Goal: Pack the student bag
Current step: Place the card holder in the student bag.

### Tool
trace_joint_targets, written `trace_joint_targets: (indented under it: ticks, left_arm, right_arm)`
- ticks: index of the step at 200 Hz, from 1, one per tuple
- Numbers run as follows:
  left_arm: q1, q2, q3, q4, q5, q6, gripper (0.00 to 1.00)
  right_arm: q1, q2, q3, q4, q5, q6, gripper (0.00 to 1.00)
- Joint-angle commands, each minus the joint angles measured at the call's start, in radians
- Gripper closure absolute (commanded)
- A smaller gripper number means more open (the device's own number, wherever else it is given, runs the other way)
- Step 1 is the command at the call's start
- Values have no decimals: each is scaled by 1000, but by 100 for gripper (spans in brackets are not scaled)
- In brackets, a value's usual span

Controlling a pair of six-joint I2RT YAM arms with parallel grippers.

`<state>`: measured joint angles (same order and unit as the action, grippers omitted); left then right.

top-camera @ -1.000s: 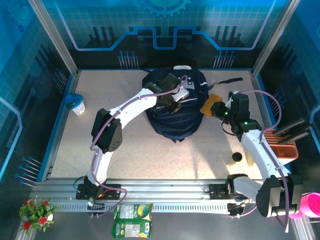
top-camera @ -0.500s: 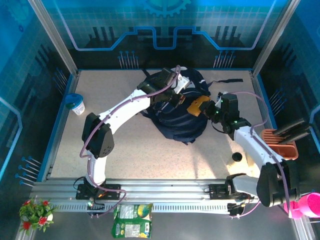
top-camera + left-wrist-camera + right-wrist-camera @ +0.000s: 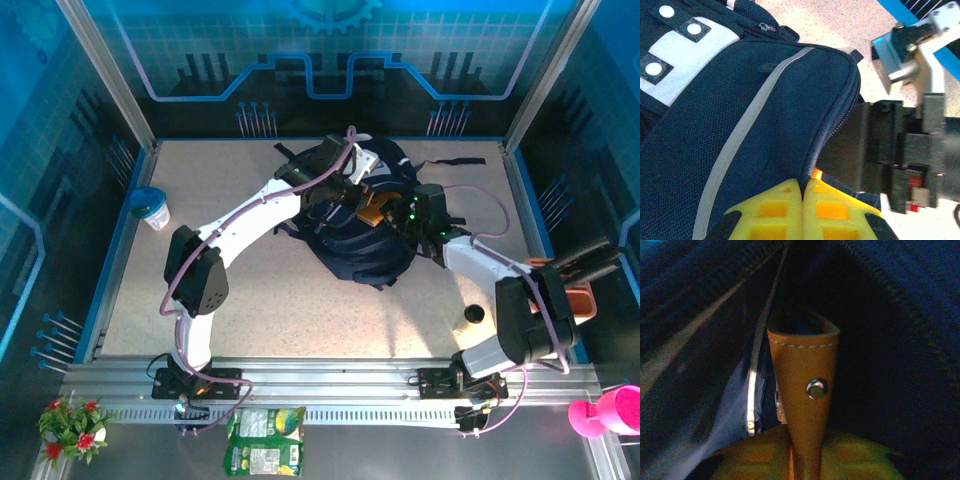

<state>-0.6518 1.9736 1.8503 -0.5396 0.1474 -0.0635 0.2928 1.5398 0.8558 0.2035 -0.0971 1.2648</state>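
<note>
**Two claws at the bag's mouth: one lifts the flap, one feeds a case in**

Just off the near edge of the speckled beige tabletop (image 3: 250, 300) lies a green and yellow snack packet (image 3: 262, 440). On the tabletop, close to the near right corner, sits a small black round object (image 3: 473, 314). By the right edge stands an orange plastic basket (image 3: 580, 300) with long dark things in it, too small to name. At the left edge is a white cup with a blue lid (image 3: 152, 208); the lid is on, so its contents are hidden.

Toward the middle of the far edge lies the large dark navy fabric backpack (image 3: 350, 250), with its zipped opening (image 3: 835, 135) gaping on the right side. The left claw (image 3: 802, 189) is clenched on the rim of that opening, its yellow pads pressed together over the fabric and holding the flap up. The right claw (image 3: 805, 455) grasps a tan leather case (image 3: 802, 375) with a stitched edge and a metal snap. The case's far end is already inside the dark mouth, between the two zipper lines.

I judge this to be the insertion step. To do it well, the flap should stay lifted and taut while the case goes straight and deep along the gap, clear of the zipper teeth. It should be let go only once it sits well inside, so that it cannot slide back out. Nothing else inside the backpack can be made out.
</note>
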Motion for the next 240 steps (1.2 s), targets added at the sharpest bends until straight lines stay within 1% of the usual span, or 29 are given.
trace_joint_targets:
  ticks: [1, 15, 19, 31, 47, 66, 80, 96, 110, 134, 155, 168, 197, 219, 240]
  left_arm:
    - [-8, -34, 45, 84, 48, -47, 95]
    - [-5, -38, 42, 79, 47, -50, 95]
    - [-2, -40, 39, 79, 47, -50, 95]
    - [1, -48, 27, 82, 55, -49, 95]
    - [5, -58, 11, 93, 72, -50, 95]
    - [7, -59, 6, 94, 84, -48, 94]
    - [7, -58, 1, 97, 87, -50, 95]
    - [8, -59, -4, 102, 93, -54, 94]
    - [8, -62, -11, 110, 97, -58, 94]
    - [8, -62, -11, 109, 100, -63, 94]
    - [8, -65, -10, 102, 103, -63, 94]
    - [9, -67, -15, 104, 101, -65, 94]
    - [12, -65, -14, 110, 108, -84, 94]
    - [19, -63, -17, 114, 110, -99, 94]
    - [29, -62, -23, 116, 113, -117, 94]
  right_arm:
    - [15, 24, 60, 59, 20, 25, 74]
    - [20, -14, 30, 59, 59, 12, 64]
    - [19, -27, -3, 55, 68, 9, 62]
    - [19, -72, -31, 22, 87, -13, 55]
    - [17, -129, -39, -78, 85, -59, 51]
    - [24, -178, -48, -173, 83, -131, 51]
    - [27, -205, -65, -224, 95, -159, 53]
    - [26, -223, -80, -229, 93, -176, 58]
    - [26, -208, -68, -212, 73, -191, 62]
    - [26, -134, -12, -191, 20, -203, 69]
    - [25, -65, 18, -163, 9, -203, 74]
    - [26, -21, 70, -152, 5, -201, 78]
    - [29, 76, 113, -70, -31, -201, 87]
    - [25, 117, 119, 24, -100, -195, 88]
    - [15, 85, 84, 41, -110, -182, 84]
